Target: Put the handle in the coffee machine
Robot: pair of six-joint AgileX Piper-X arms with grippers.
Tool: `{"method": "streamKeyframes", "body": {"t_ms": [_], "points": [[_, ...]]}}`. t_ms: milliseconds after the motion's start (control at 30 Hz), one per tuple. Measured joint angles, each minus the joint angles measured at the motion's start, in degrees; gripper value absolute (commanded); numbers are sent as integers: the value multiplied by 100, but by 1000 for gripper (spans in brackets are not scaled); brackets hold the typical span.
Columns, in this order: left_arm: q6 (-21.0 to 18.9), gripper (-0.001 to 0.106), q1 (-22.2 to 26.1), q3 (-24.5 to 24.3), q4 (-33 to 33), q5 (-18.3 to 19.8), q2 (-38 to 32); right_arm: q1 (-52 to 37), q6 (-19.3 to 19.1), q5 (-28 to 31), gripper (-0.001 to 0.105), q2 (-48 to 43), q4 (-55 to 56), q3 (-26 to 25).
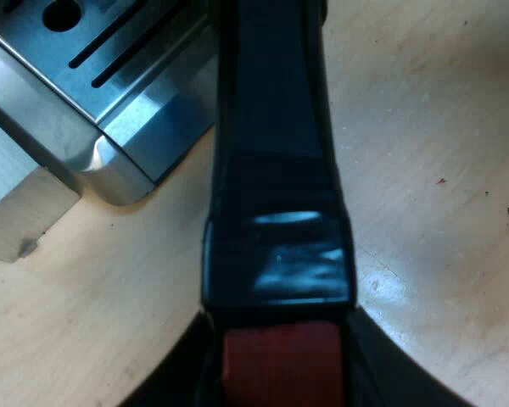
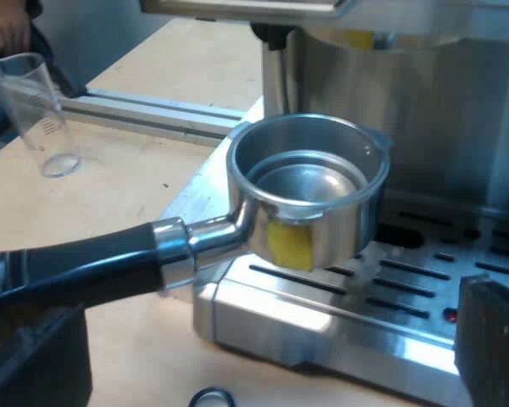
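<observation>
**A:** Which step is in hand?

**B:** The carry, I'd judge. The left pincer [image 1: 280, 369] is clenched on the handle [image 1: 276, 170], with a finger [image 1: 165, 381] on each side of the red end [image 1: 280, 352]. The handle runs straight out ahead of it.

**A:** And the holder?

**B:** The holder [image 2: 310, 191] is at the handle's far end from that pincer. It hangs level over the tray [image 2: 339, 297] and under the head of the machine [image 2: 424, 102]. It is not locked in.

**A:** The other pincer?

**B:** The right pincer [image 2: 271, 305] is released, fingers spread wide with nothing between them. The holder is just ahead of it, and the glass [image 2: 38, 110] is well off beyond the handle.

**A:** What does the next move call for?

**B:** Probably a lift straight up into the head, lining up the lug [image 2: 375, 136] with its slot. Then the handle swings sideways to lock. The grip must not slip during that twist.

**A:** How does the holder look?

**B:** Bright metal, round and open on top. The cup inside looks bare and shiny, and the dark handle joins it at a steel collar.
</observation>
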Motion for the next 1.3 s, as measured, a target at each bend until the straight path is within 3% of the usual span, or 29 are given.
{"method": "streamKeyframes", "body": {"t_ms": [400,1300], "points": [[0,0,0,0,0,0,0,0,-95,584,87,440,-618,0],[0,0,0,0,0,0,0,0,-155,685,87,480,-977,0]]}}
